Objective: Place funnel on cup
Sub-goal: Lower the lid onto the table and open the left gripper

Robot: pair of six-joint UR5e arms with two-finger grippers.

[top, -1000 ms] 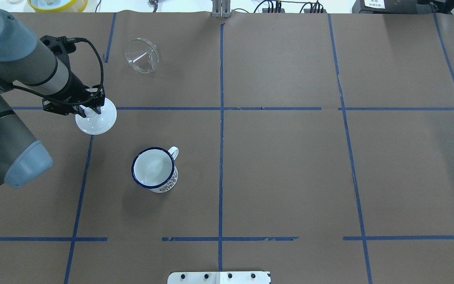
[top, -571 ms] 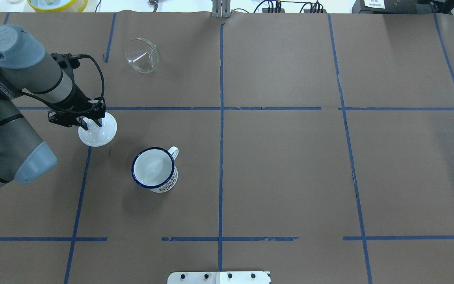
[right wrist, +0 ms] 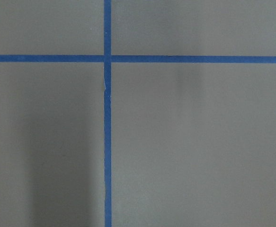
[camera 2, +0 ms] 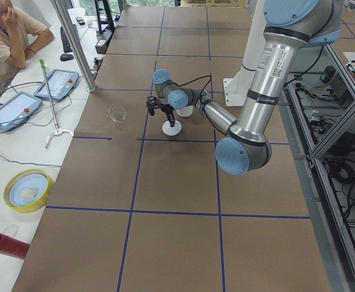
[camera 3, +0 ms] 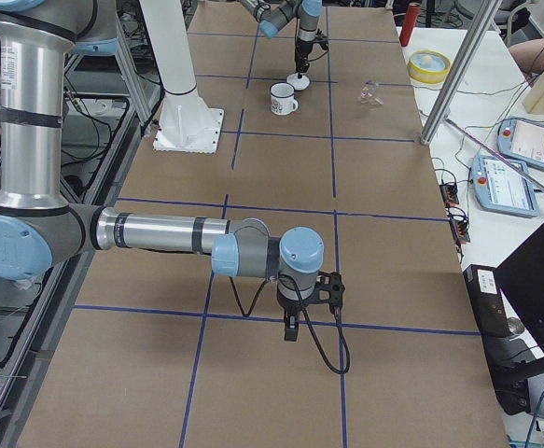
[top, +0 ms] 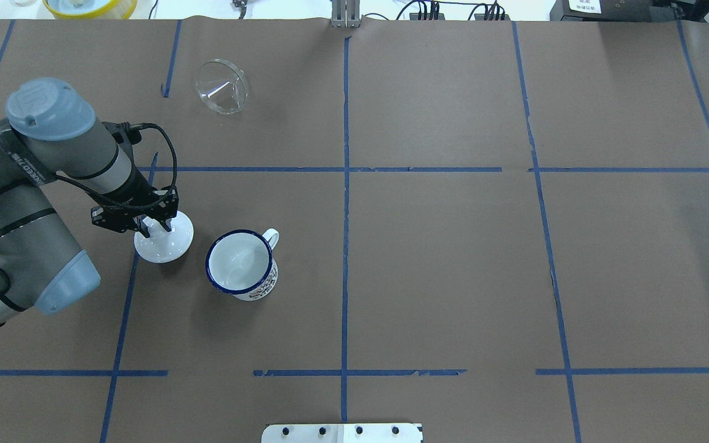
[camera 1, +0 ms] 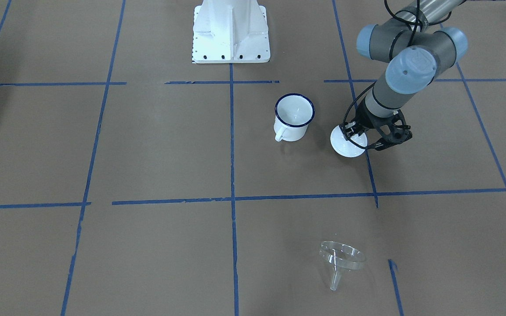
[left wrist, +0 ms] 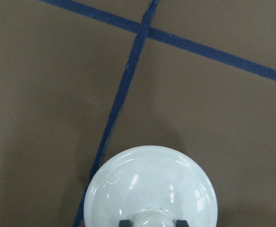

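- The left arm's jaws are closed on the knob of a round white lid (top: pixel 170 247). They hold it just beside the cup (top: pixel 239 263), on the side towards the table's left edge. Lid and cup look apart. I cannot tell whether the lid rests on the table (top: pixel 453 258) or hangs just above it.
- The right arm's jaws show only in the right side view, large and far from the work, over the table's right half. I cannot tell whether they are open or closed. The right wrist camera sees only bare table and tape.
- The funnel (top: pixel 222 86) lies on its side near the far edge of the table, in the left half and well apart from both cup and lid. Its wide mouth is turned towards the robot's edge and its spout (camera 1: pixel 334 281) towards the far edge. Nothing touches it.
- The cup stands upright in the left half, about midway between the near and far edges. Its mouth is open.
- The funnel is clear and thin-walled, so it is probably light, stiff and slick. It is likely to skid or roll if nudged.
- The safest hold looks like a pinch across the rim wall, one finger inside and one outside. The spout is narrower and more apt to slip.
- It would then need turning spout-down before it can seat in the cup's rim.
- The left jaws are occupied by the lid, so they would first have to let it go.
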